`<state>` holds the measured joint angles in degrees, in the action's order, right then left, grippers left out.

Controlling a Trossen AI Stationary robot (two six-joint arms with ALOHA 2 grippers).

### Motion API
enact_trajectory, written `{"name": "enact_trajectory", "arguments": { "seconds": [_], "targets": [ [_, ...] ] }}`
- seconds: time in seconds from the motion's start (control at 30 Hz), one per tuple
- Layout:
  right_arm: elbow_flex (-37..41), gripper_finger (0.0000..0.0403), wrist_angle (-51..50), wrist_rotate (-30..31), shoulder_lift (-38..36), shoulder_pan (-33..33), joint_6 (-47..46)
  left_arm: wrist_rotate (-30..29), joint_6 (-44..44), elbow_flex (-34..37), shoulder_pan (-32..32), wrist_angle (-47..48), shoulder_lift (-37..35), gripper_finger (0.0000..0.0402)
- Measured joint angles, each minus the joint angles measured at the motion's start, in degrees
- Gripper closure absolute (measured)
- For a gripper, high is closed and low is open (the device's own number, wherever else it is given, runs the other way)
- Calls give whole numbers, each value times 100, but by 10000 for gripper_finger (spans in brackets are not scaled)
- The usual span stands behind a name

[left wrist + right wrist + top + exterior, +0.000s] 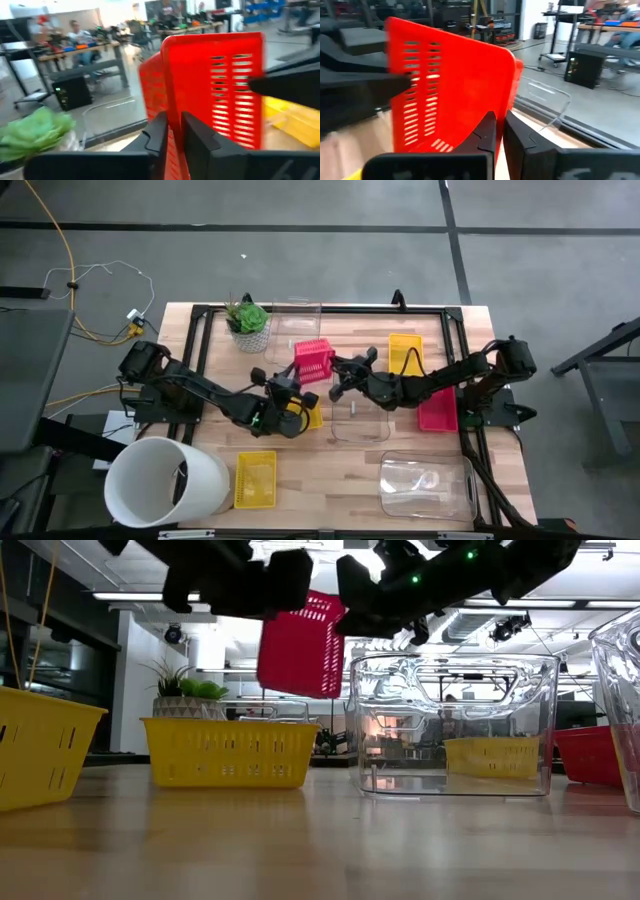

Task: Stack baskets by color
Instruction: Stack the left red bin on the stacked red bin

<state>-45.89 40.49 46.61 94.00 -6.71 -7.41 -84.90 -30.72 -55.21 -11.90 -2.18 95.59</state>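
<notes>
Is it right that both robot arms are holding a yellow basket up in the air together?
Not quite. The basket held up by the left end effector and the right end effector is red, not yellow. The low view shows it above the table; the yellow baskets sit below.

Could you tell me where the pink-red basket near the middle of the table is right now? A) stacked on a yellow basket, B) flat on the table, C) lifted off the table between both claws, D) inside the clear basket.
C: in the low view the pink-red basket hangs tilted above the tabletop, with the left claw and right claw each pinching one of its walls.
</notes>
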Motion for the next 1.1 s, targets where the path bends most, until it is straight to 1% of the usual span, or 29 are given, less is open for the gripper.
{"name": "enact_trajectory", "arguments": {
  "seconds": [0.13,0.2,0.3,0.43,0.53,0.63,0.7,0.77,0.8,0.87,0.93,0.97,1.03,1.1],
  "targets": [
    [4,400,-4,305,-2,8,138,482,1092,-144,22,-527,-2,324],
    [10,400,-68,408,-54,4,170,658,1614,-260,-5,-615,-3,303],
    [14,400,-380,370,-237,1,179,707,2275,-375,-134,-605,-4,272],
    [181,401,-579,256,-605,-35,235,672,3068,-421,-418,-696,-283,239],
    [416,402,-608,275,-955,-64,294,597,3457,-420,-695,-643,-616,225],
    [630,402,-624,411,-1418,-138,393,482,3732,-379,-1032,-515,-999,219],
    [717,402,-855,542,-1809,-258,514,404,3714,-276,-1240,-384,-1272,218],
    [670,402,-1250,587,-2309,-460,601,370,3462,-48,-1449,-13,-1597,218],
    [583,402,-1630,619,-2577,-588,604,370,3262,50,-1538,90,-1730,218],
    [293,402,-2659,953,-3023,-892,468,368,2885,353,-1685,320,-2056,218],
    [-134,402,-4035,1369,-3382,-1253,74,395,2633,632,-1831,364,-2319,218],
    [-421,402,-4840,1527,-3488,-1406,-276,404,2536,766,-1876,364,-2447,218],
    [-1088,402,-6687,1529,-3573,-1668,-1435,463,2409,982,-1951,340,-2638,217],
    [-1843,403,-8688,1067,-3476,-1812,-2924,520,2399,1095,-1986,286,-2767,218]
  ]
}}
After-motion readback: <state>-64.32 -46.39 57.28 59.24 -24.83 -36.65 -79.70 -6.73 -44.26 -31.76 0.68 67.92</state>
